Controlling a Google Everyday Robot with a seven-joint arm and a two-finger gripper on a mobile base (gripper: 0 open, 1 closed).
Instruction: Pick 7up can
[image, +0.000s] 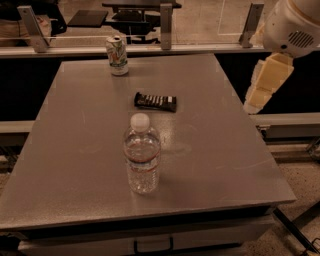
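Note:
The 7up can (117, 55) is a small whitish can with green and reddish markings and a silver top. It stands upright near the far left edge of the grey table (75, 150). My gripper (264, 85) hangs at the right, beyond the table's right edge and above the floor. It is far from the can and holds nothing that I can see. The white arm housing (295, 25) is above it at the top right.
A clear plastic water bottle (142, 155) with a white cap stands upright in the near middle of the table. A dark snack bar (155, 101) lies flat between the bottle and the can. A rail with metal posts (166, 20) runs behind the table.

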